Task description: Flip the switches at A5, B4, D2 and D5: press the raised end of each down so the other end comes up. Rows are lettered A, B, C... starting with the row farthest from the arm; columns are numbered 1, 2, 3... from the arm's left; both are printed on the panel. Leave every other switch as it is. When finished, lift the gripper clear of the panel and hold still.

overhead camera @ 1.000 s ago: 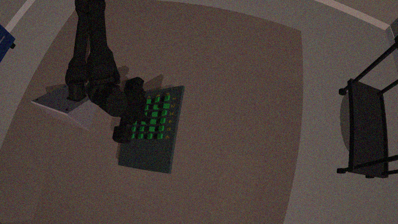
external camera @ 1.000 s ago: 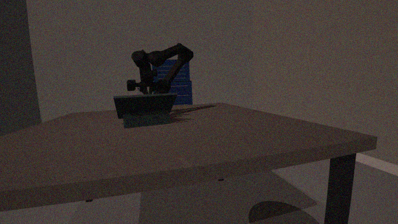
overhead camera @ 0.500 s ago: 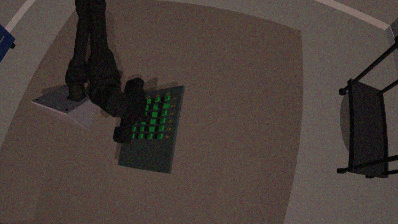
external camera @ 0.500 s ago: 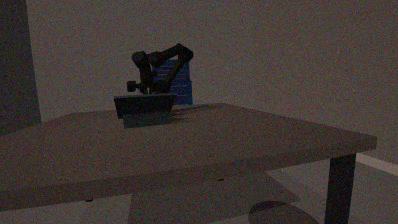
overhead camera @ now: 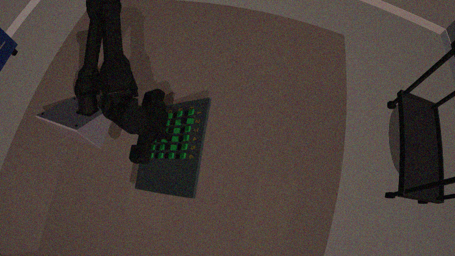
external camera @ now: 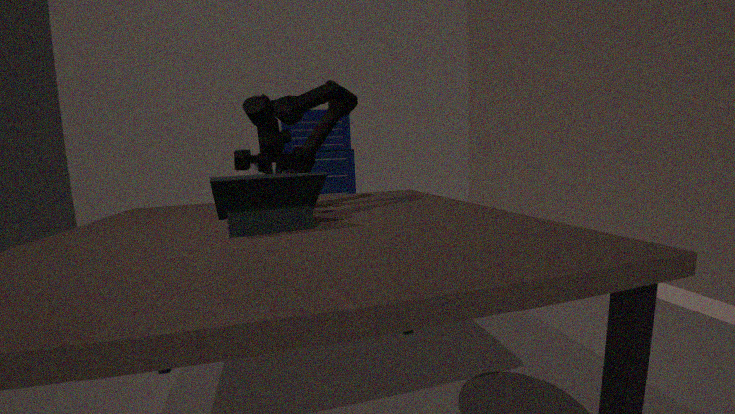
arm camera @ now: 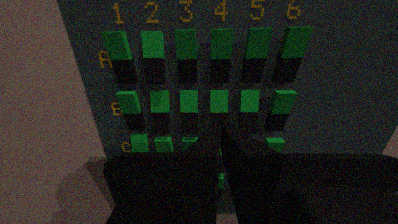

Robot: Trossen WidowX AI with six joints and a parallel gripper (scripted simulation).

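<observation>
Dim scene: dark grey-blue slanted switch panel [overhead camera: 191, 178] resting on brown wooden table [external camera: 462, 241], printed with yellow column numbers 1 to 6 and row letters. Green-and-black rocker switches [arm camera: 219, 50] arranged in a grid across the panel's upper face. Black parallel-jaw gripper [arm camera: 220, 150] positioned low over the grid, jaws fully closed with nothing held between them, used as a single blunt pressing tip. Tip located in the wrist view around column 4, just below row B and over row C or lower; rows beneath C hidden behind the gripper body, so the exact switch under the tip not determinable. In the top view, black arm [overhead camera: 111, 73] reaching from its pale grey base plate [overhead camera: 47, 114] and covering the near rows of the grid. Step in hand, as a judgement: travel or descent toward one of the target switches, most likely B4; contact with any rocker not confirmable in this light. Rockers at A5 [arm camera: 259, 44] and B4 [arm camera: 219, 101] in plain sight beyond the tip. Next move: align closed tip squarely over the raised end of the chosen rocker, press straight down until the opposite end rises, then lift vertically before any sideways travel, avoiding neighbouring switches.
</observation>
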